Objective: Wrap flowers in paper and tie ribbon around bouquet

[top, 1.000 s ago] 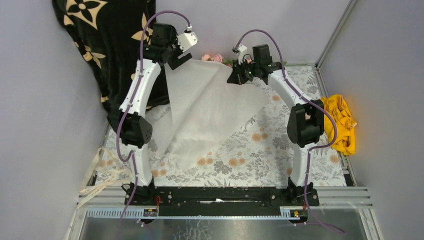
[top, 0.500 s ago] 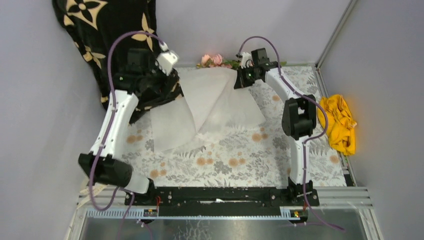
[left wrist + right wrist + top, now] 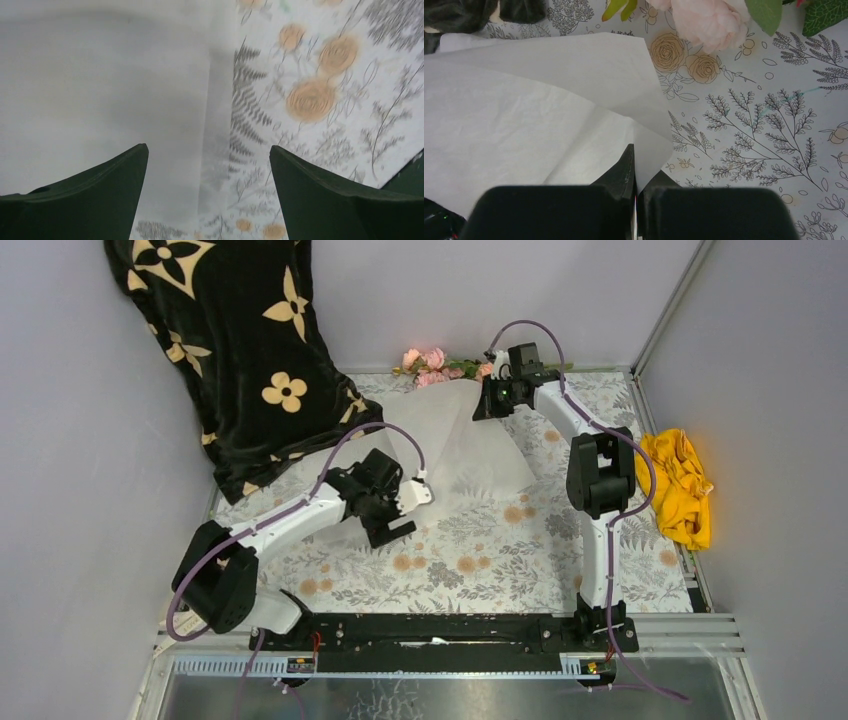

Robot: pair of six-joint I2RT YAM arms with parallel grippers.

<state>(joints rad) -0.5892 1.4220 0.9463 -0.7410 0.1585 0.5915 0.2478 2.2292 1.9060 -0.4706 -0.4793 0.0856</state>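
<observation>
the right fingers [image 3: 634, 162] are shut tight and they pinch the edge of the paper [image 3: 455, 440] near one corner. this is at the far side of the surface [image 3: 520, 550]. the paper is thin and white, and it lies on the far half with one part folded over another. the flowers [image 3: 432, 360] lie at the far edge by the wall, just behind the paper. in the right wrist view a pale pink rose shows just past the paper's edge. the left fingers [image 3: 209, 150] are open very wide and hold nothing. they hang over the near left edge of the paper, with one finger above the white sheet and the other above the leafy tablecloth. that view is a bit blurry. a black cloth [image 3: 230, 340] with cream flower shapes hangs in the far left corner. a yellow cloth [image 3: 680, 485] lies off to the right, well apart from the paper.
</observation>
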